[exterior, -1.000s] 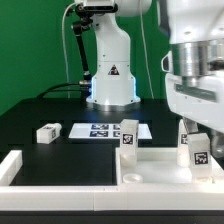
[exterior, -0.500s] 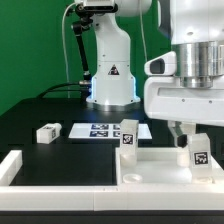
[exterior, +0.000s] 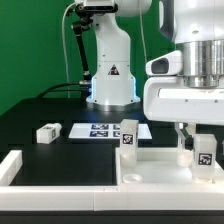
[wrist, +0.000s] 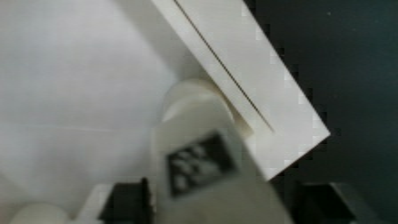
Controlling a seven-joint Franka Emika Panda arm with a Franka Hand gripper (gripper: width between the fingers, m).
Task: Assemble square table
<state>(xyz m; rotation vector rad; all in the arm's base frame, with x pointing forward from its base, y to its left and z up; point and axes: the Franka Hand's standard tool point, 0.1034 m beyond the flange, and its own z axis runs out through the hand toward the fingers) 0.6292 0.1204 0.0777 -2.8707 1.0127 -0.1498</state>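
The white square tabletop (exterior: 160,170) lies at the exterior view's lower right. Two white tagged legs stand upright in its far corners: one (exterior: 128,137) at the left and one (exterior: 203,155) at the right. My gripper (exterior: 195,140) hangs over the right leg with a finger on each side, closing on it. In the wrist view this leg (wrist: 210,160) fills the gap between the dark fingers (wrist: 128,200), beside the tabletop's raised rim (wrist: 249,70). A third leg (exterior: 47,132) lies loose on the black table at the left. The fourth leg stands beside the right leg, partly hidden by the gripper.
The marker board (exterior: 100,129) lies flat behind the tabletop. White fence bars (exterior: 10,166) run along the front and the exterior view's left edge. The arm's white base (exterior: 110,70) stands at the back, before a green wall.
The hand has turned about the right leg from a narrow to a broad aspect. The leg's tag has shifted slightly to the exterior view's right.
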